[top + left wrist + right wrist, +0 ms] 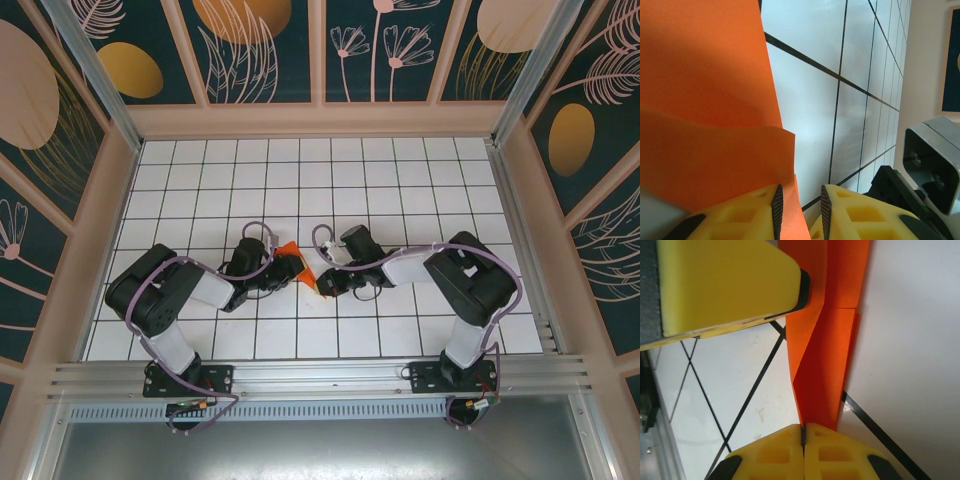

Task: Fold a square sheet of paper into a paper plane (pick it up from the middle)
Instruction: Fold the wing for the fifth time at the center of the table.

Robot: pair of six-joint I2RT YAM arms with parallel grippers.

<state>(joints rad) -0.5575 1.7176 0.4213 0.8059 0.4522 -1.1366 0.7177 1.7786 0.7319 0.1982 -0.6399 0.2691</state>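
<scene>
A white tiled tabletop (400,180) carries two black robot arms, the left arm (165,295) and the right arm (470,280), which meet near its middle. Between them lies thin, bright orange-red paper (292,252), creased into a narrow folded shape. From above, the wrists cover most of it, so its outline is hard to make out. Both wrist views cut off its edges. The right tool (803,437) is pressed fully together, pinching the end of a folded strip. The left tool (801,212) stands partly open. A paper edge lies against one of its yellow fingers (860,220), and tile shows through the gap.
</scene>
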